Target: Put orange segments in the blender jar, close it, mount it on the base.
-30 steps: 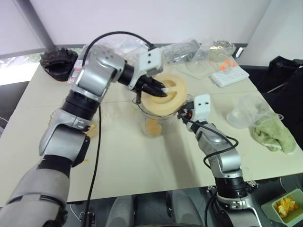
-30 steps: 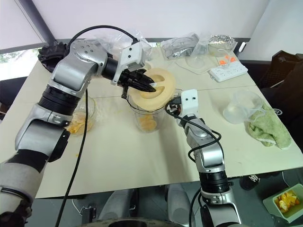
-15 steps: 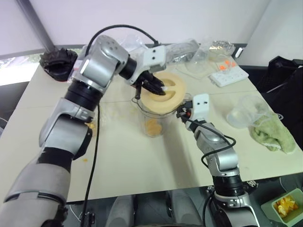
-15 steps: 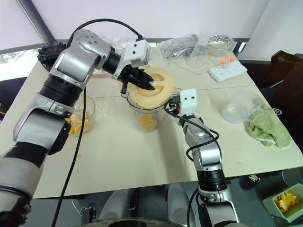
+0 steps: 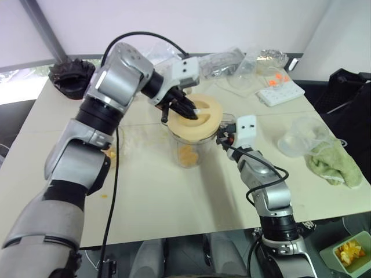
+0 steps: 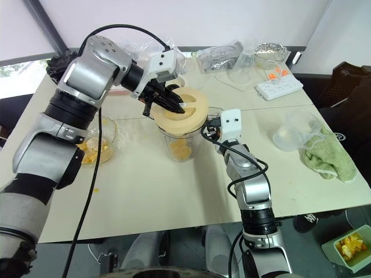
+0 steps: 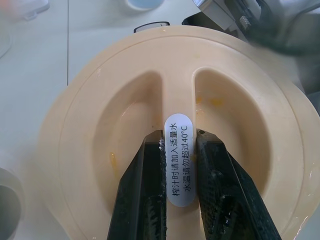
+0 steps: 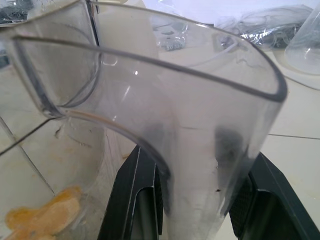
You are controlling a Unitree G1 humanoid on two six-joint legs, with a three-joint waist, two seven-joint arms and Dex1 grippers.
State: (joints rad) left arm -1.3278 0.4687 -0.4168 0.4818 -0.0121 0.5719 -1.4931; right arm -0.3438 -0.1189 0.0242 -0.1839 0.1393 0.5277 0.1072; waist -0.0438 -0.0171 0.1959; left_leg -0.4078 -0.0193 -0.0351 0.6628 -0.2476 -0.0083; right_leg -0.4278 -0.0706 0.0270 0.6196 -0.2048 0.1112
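A pale cream counter (image 6: 162,191) stands before a white wall, with a dark slanted post at the far left corner. Along the far edge lie a black ruffled lump (image 5: 71,77), crinkled clear bags (image 6: 223,56) and a white power strip (image 6: 280,87). To the right sit a round clear tub (image 6: 294,131) and, just beside it, a green cloth (image 6: 328,158). On the left, behind the left arm, a glass dish (image 6: 97,145) holds orange segments (image 6: 95,152). A green tray (image 6: 348,246) with fruit pieces sits below the counter's right corner.

The blender jar (image 6: 181,145) stands mid-counter with orange pieces in its bottom. The left claw (image 7: 179,170) pinches the ridge of the cream lid (image 5: 199,117), which rests on the jar's mouth. The right claw (image 8: 197,200) grips the jar's clear handle between its fingers.
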